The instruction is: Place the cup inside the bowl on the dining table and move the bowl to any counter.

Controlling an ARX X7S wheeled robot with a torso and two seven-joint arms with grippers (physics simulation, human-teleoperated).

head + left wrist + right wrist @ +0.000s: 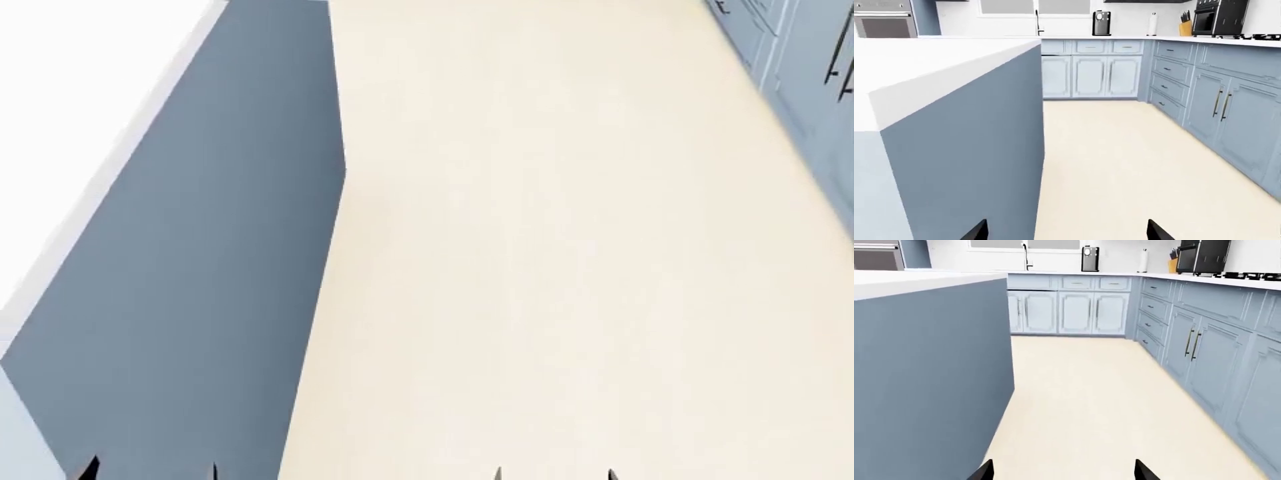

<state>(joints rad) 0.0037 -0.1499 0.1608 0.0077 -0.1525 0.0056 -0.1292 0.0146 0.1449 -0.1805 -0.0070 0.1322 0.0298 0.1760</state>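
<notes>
White counter along far wall, coffee machine atop.

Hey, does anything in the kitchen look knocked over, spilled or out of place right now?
Nothing stands out. The floor is bare and clean, the cabinet doors are shut, and the coffee machine stands upright on the counter.

The plain pale cream floor carries no pattern. The tall island block is flat slate blue under a white worktop. The panelled base cabinets are light blue with dark bar handles. A black coffee machine stands against the white wall.
</notes>
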